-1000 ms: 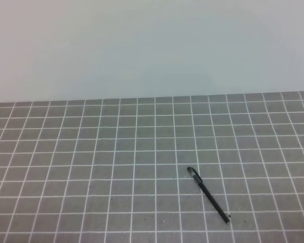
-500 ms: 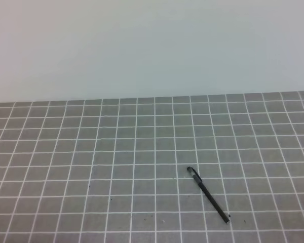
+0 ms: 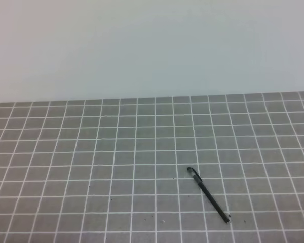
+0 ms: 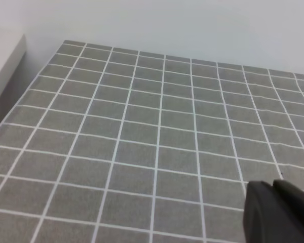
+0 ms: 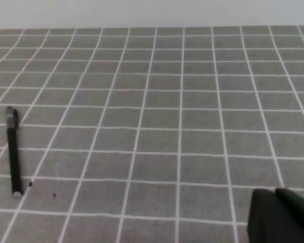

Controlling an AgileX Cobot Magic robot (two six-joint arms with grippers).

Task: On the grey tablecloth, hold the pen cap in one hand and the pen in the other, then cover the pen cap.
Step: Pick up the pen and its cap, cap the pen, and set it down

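Lying capped — one pen on one grey tablecloth — both grippers closed.

The grey tablecloth bears the pen, lying diagonally.

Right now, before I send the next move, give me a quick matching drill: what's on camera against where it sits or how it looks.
Things:
1. pen
2. grey tablecloth
3. left gripper
4. right gripper

States:
A. shut, no pen in its wrist view
B. covers the table, white grid lines
C. lying flat, slanted across squares, untouched
D. shut, pen at far left of its wrist view

Pairs: 1-C, 2-B, 3-A, 4-D
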